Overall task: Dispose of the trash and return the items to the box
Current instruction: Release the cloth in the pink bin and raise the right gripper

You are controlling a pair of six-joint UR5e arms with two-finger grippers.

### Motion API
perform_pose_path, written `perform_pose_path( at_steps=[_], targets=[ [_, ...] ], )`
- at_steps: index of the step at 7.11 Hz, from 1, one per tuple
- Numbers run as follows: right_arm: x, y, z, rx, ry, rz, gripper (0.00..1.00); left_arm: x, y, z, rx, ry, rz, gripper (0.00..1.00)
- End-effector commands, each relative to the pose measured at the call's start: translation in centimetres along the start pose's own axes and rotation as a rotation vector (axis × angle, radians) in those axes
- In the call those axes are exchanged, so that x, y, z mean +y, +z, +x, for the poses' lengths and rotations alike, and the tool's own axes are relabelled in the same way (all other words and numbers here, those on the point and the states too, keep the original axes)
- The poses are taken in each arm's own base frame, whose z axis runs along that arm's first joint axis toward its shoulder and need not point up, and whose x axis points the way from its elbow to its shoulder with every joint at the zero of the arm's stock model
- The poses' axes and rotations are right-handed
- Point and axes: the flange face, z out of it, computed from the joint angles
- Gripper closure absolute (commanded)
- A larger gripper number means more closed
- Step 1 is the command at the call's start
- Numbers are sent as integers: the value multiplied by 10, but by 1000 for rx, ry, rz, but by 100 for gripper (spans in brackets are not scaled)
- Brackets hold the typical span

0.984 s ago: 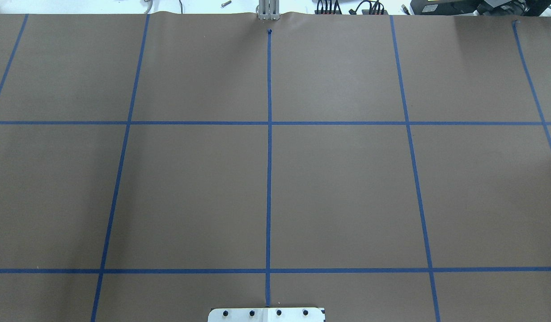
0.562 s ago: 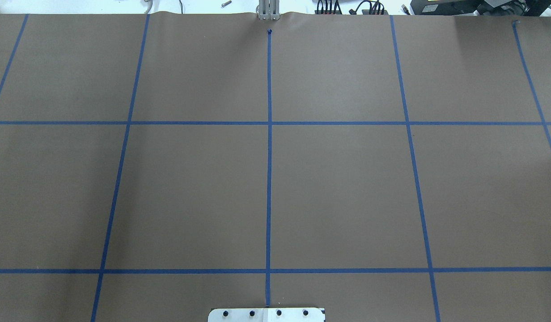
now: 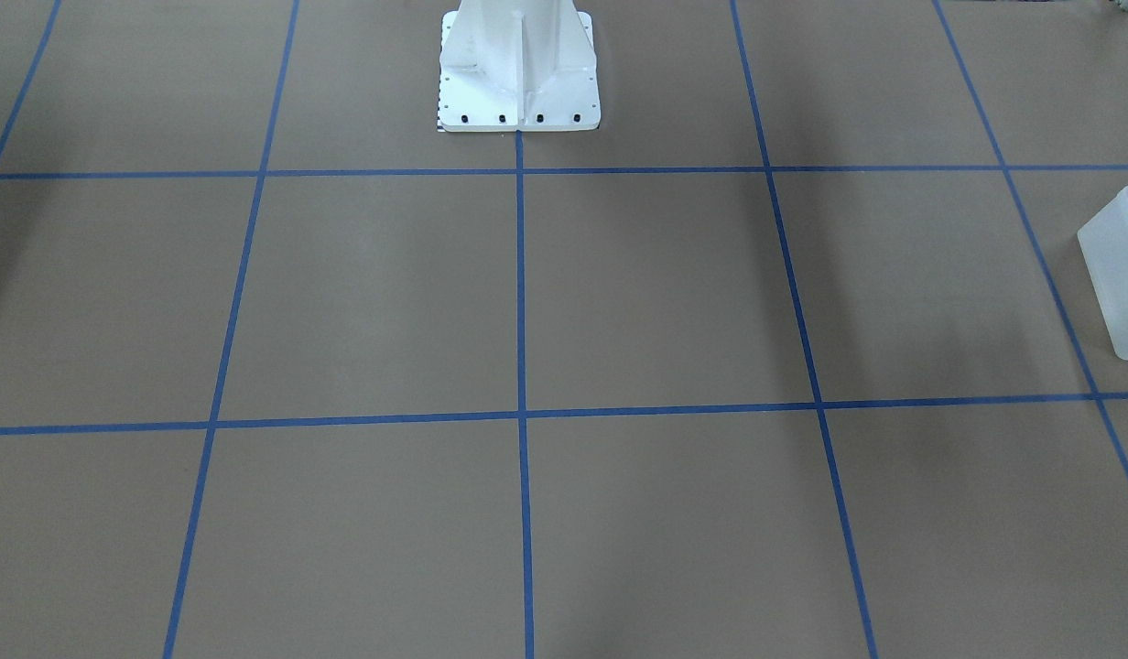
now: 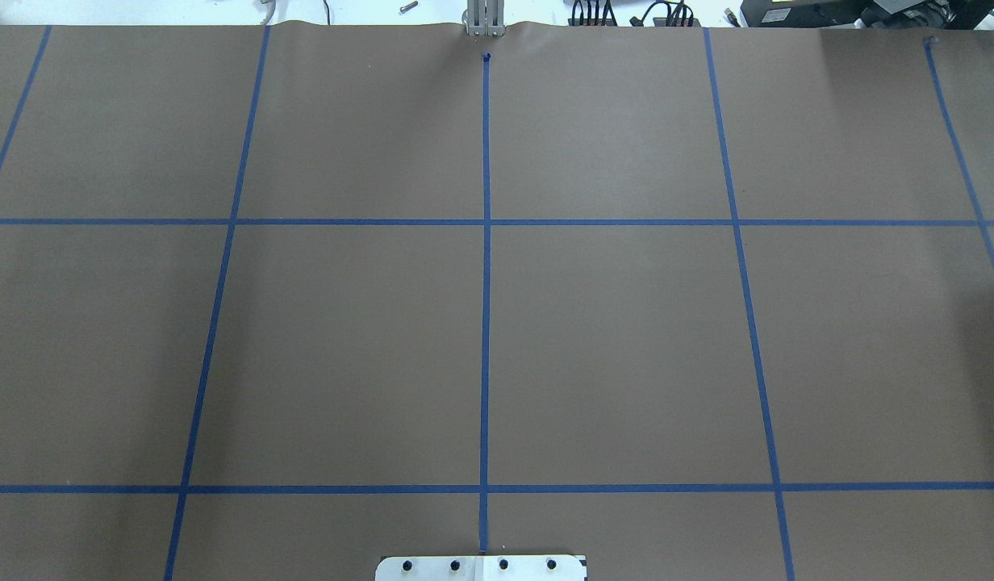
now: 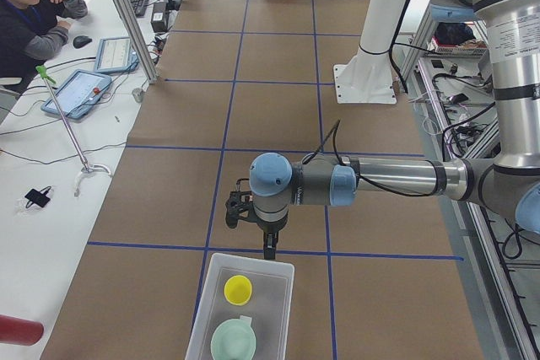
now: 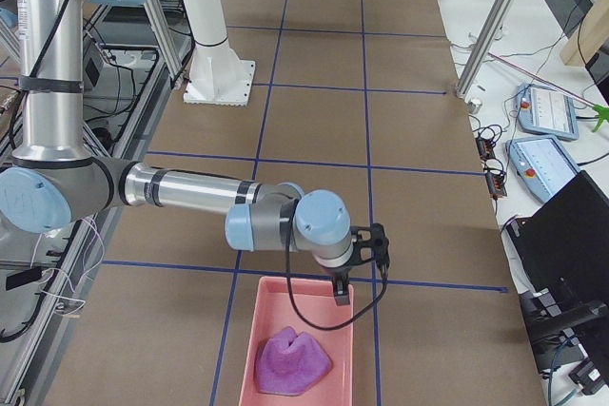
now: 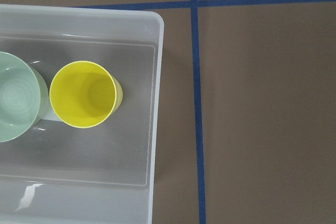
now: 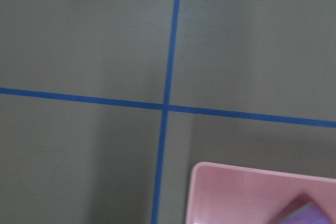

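The yellow cup (image 7: 83, 94) and the pale green bowl (image 7: 16, 103) stand upright side by side inside the frosted white box (image 7: 155, 129). In the exterior left view the cup (image 5: 238, 289) and bowl (image 5: 234, 341) sit in the box (image 5: 201, 319). My left gripper (image 5: 268, 247) hangs just above the box's far rim. I cannot tell if it is open or shut. My right gripper (image 6: 341, 292) hangs over the far rim of a pink bin (image 6: 269, 303) holding a purple crumpled wad (image 6: 290, 360). I cannot tell its state either.
The white robot pedestal (image 3: 518, 64) stands at the table's middle edge. The box's corner (image 3: 1118, 275) shows at the front-facing view's right edge. A seated person (image 5: 34, 6), tablets and an aluminium post (image 5: 126, 14) are beside the table. Blue tape lines grid the brown tabletop.
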Motion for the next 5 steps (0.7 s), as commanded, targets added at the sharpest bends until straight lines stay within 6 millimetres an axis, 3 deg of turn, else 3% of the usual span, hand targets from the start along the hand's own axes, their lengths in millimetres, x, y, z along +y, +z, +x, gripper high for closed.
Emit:
perform_pose_path(
  at_steps=[1,2,4,5],
  targets=[
    [4,-13,-59,2,54,-108,0,3,0,0,0,-1,-1,2],
    [26,-2,-47,-3,83,-138,0,3,0,0,0,-1,-1,2],
    [50,20,-20,34,119,-187,0,4,1,-1,0,-4,-3,2],
    [50,22,-19,1,101,-159,0,7,3,-2,0,-5,-9,2]
  ],
)
